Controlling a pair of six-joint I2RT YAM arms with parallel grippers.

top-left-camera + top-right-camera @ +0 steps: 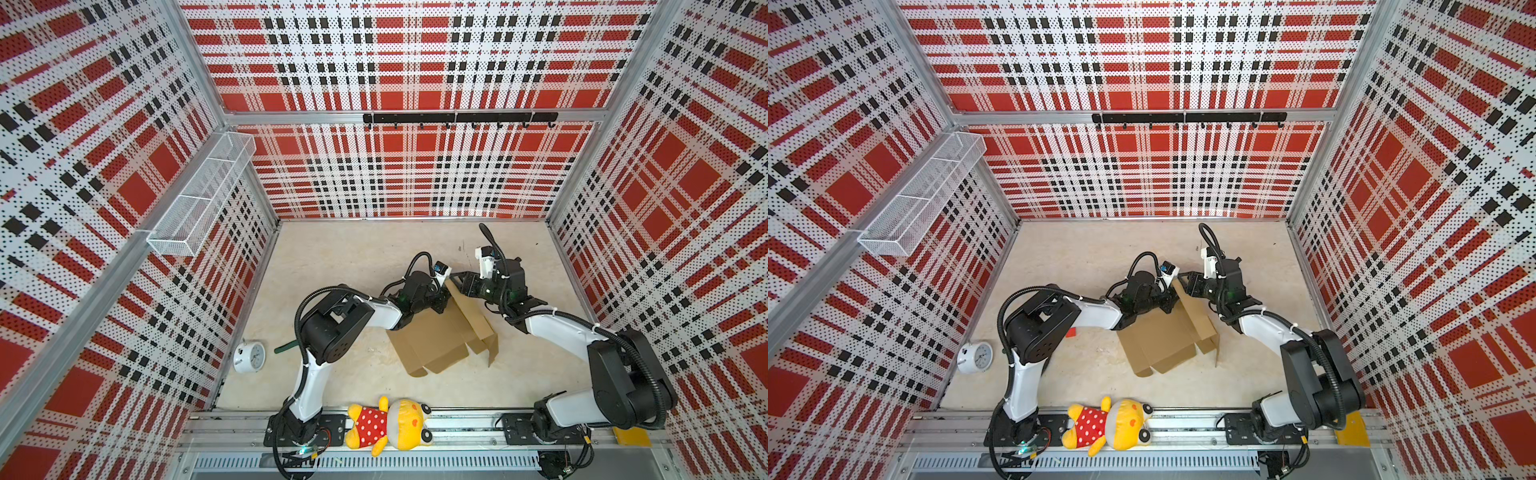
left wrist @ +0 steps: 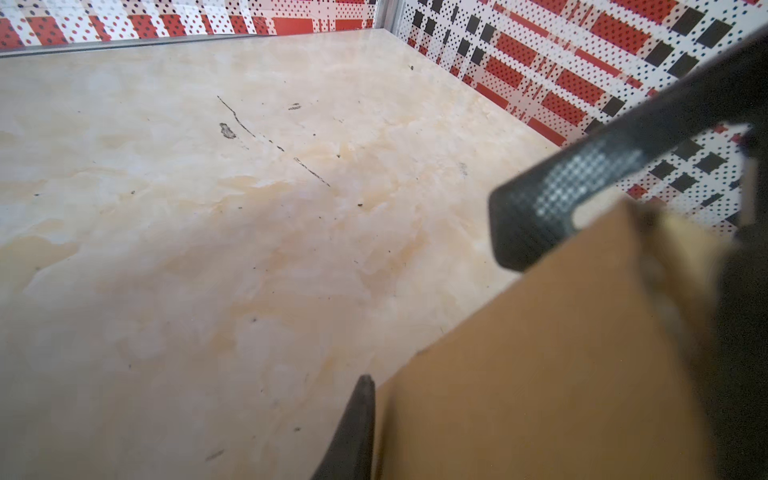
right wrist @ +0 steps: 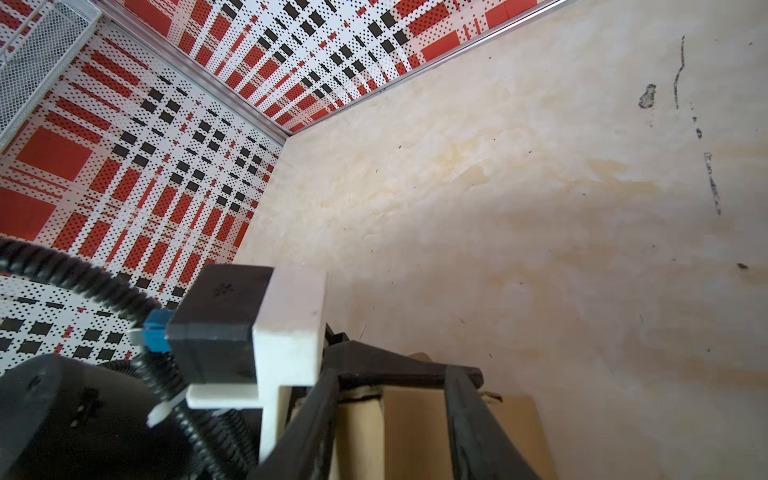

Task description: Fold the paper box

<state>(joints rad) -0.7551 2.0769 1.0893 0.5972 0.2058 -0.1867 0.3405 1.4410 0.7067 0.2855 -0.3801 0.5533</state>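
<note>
Brown corrugated cardboard paper box (image 1: 432, 345) mid pale marbled surface (image 1: 353, 257), half-formed, one panel (image 1: 469, 316) raised. Left tool (image 1: 441, 303) nearly closed, pinching that panel's far end; right tool (image 1: 455, 279) part-open, clamped on its top corner. Risk: opposing pulls crease or tear it, or grip slips.

Far tabletop (image 1: 353, 257) open; paper box (image 1: 432, 345) fills centre

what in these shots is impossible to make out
- paper box: far edge covered by the left arm and right arm, in both top views
- paper box, left wrist view: blurred and cut off by the frame edge
- green thing: mostly behind the left arm, in a top view
- clock: hands too small to read, in both top views
</note>
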